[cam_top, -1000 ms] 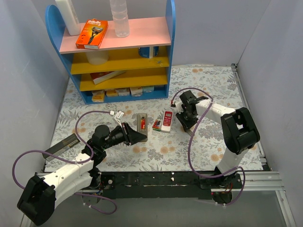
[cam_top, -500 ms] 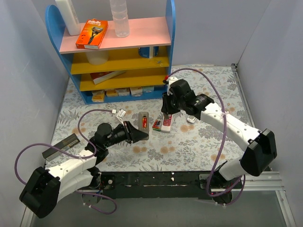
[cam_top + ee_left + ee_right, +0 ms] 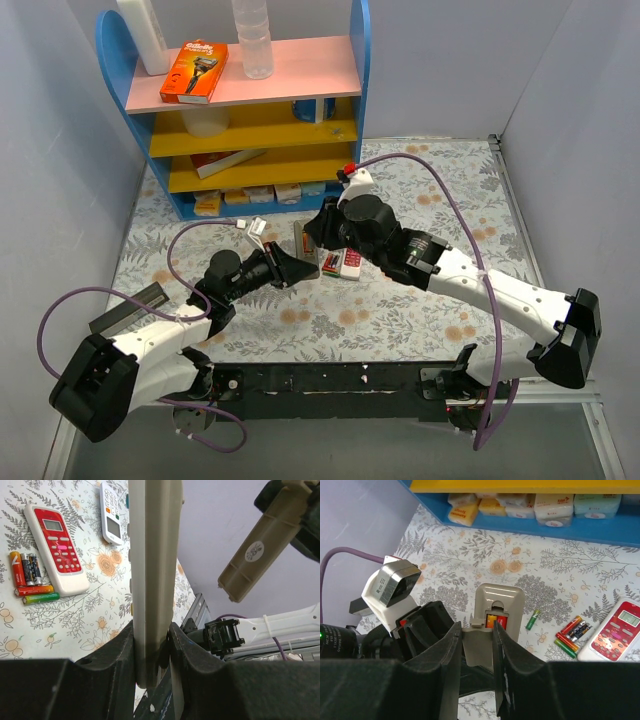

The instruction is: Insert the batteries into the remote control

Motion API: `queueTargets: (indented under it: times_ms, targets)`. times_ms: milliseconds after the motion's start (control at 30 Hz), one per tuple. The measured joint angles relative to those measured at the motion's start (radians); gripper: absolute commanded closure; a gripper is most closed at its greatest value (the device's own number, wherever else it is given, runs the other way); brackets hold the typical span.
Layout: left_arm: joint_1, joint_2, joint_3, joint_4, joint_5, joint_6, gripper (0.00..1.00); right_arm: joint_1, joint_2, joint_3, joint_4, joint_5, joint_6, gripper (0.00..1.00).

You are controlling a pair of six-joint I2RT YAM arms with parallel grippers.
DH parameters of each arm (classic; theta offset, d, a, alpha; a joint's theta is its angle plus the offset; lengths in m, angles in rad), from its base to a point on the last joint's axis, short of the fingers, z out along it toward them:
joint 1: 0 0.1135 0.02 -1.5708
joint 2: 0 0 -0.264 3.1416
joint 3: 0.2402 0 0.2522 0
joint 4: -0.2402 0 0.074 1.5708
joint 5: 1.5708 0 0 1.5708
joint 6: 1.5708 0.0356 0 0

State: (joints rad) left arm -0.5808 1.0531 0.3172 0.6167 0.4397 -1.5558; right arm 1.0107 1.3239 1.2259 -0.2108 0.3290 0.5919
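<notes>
My left gripper is shut on the near end of the remote control, which shows edge-on in the left wrist view. In the right wrist view its plain back faces up, and the open compartment shows two batteries, orange and red. My right gripper is shut on the beige battery cover, held just over the compartment's near end. Several loose batteries lie on the cloth, with a green one apart from them.
A red-and-white remote lies beside the loose batteries, and a narrower white remote lies beyond it. A blue shelf unit stands at the back left. A dark flat box lies near the left wall.
My right arm has swung from the right side of the table leftwards, bringing the cover over the remote. The left gripper has shifted the remote slightly back.
</notes>
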Motion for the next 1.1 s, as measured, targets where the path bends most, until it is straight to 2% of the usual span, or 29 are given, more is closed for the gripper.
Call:
queueTargets:
  times_ms: [433, 1100]
  targets:
    - [-0.005, -0.019, 0.000, 0.014, -0.030, -0.022, 0.97, 0.082, 0.000, -0.048, 0.098, 0.165, 0.013, 0.74]
    - [-0.008, -0.034, 0.005, 0.011, -0.036, -0.023, 0.97, 0.098, 0.012, -0.097, 0.164, 0.218, -0.017, 0.74]
